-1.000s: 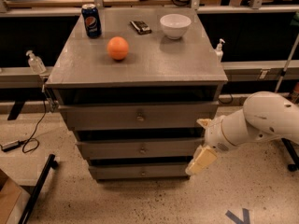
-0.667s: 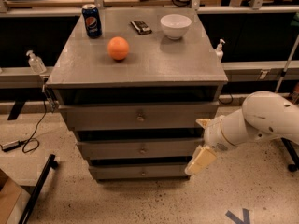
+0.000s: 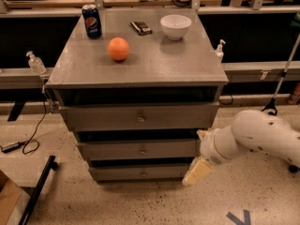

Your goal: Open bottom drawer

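The grey cabinet has three drawer fronts. The bottom drawer (image 3: 136, 173) is the lowest and shortest front, closed, with a small round knob (image 3: 143, 174). My gripper (image 3: 198, 154) is at the cabinet's right front corner, level with the middle and bottom drawers and to the right of the knob. Its cream fingers (image 3: 195, 172) stand apart and hold nothing. The lower finger lies just off the bottom drawer's right end.
On the cabinet top (image 3: 154, 67) are a Pepsi can (image 3: 92, 20), an orange (image 3: 118, 48), a white bowl (image 3: 176, 26) and a small dark object (image 3: 140, 27). The middle drawer (image 3: 140, 150) and the top drawer (image 3: 138, 118) are closed. A black stand leg (image 3: 40, 190) lies at floor left.
My gripper has sunk slightly, down and a little left, toward the bottom drawer's right end. The drawers have not moved.
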`<state>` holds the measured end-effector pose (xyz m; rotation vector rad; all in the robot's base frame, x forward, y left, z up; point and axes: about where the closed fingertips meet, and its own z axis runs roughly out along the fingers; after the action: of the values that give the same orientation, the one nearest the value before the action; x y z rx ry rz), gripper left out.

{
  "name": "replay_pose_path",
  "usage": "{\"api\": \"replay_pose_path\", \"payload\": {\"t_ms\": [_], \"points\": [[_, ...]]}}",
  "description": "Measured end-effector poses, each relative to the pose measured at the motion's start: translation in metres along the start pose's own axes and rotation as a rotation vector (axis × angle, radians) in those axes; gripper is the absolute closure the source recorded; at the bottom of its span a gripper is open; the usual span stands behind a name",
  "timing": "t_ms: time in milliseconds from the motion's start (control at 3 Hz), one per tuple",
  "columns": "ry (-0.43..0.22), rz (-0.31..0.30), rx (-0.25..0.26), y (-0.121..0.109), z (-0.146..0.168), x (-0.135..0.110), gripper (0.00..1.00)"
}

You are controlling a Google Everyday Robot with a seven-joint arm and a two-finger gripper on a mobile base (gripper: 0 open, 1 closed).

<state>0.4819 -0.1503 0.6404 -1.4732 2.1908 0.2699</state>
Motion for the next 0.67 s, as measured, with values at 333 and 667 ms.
{"api": "replay_pose_path", "payload": {"t_ms": [333,667], "points": [[0.024,0.002,-0.019,0.005,0.033,0.008,0.0],[0.064,0.005,-0.043,0.007,0.067,0.021,0.0]]}}
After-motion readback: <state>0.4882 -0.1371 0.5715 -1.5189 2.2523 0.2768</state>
